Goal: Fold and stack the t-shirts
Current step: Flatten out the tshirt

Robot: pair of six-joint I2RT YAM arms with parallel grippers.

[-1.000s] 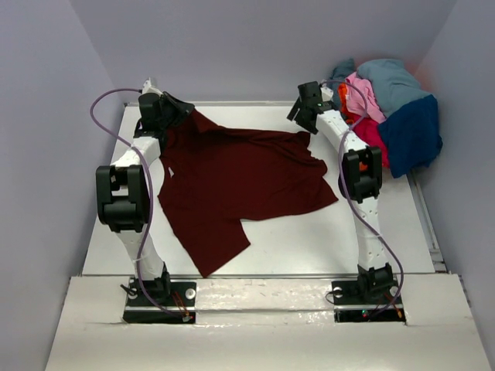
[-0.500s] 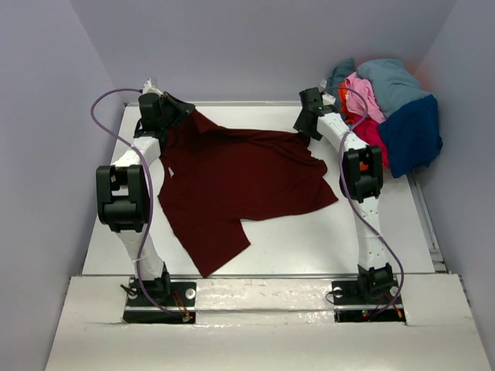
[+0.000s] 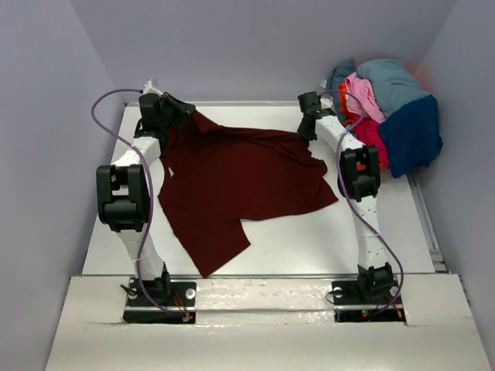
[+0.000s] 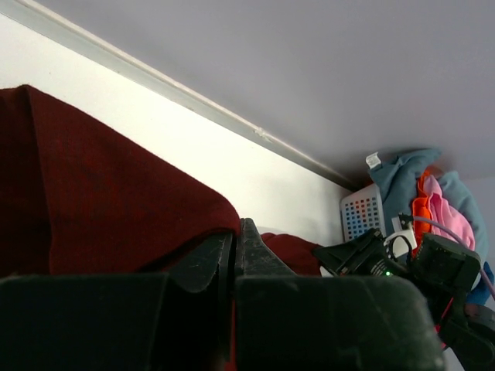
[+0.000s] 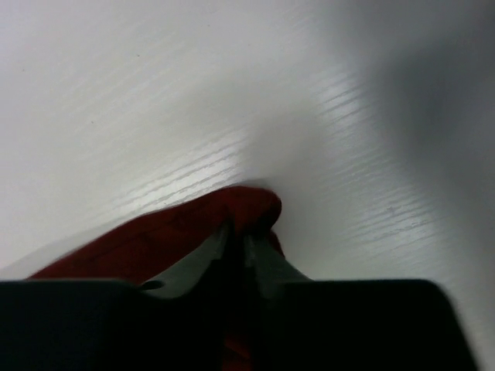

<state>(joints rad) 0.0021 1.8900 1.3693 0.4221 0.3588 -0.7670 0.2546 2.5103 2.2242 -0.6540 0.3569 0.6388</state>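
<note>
A dark maroon t-shirt (image 3: 240, 182) lies spread over the middle of the white table (image 3: 309, 239). My left gripper (image 3: 172, 110) is shut on its far left corner, and the wrist view shows the maroon cloth (image 4: 100, 193) pinched between the closed jaws of that left gripper (image 4: 236, 232). My right gripper (image 3: 307, 127) is down at the shirt's far right corner. In its wrist view a fold of the maroon cloth (image 5: 232, 212) bulges out between the closed jaws of my right gripper (image 5: 238, 236). The other t-shirts, pink (image 3: 362, 97), teal-blue (image 3: 394, 77), navy (image 3: 414, 135) and red (image 3: 371, 133), lie heaped at the back right.
The heap of shirts fills a white perforated basket (image 4: 363, 212) at the table's far right corner. Lilac walls (image 3: 255, 46) close in the table at the back and both sides. A purple cable (image 3: 100, 116) loops off the left arm.
My right gripper has dropped a little toward the shirt's far right corner and closed on the cloth. The left gripper and the shirt's spread have not moved.
</note>
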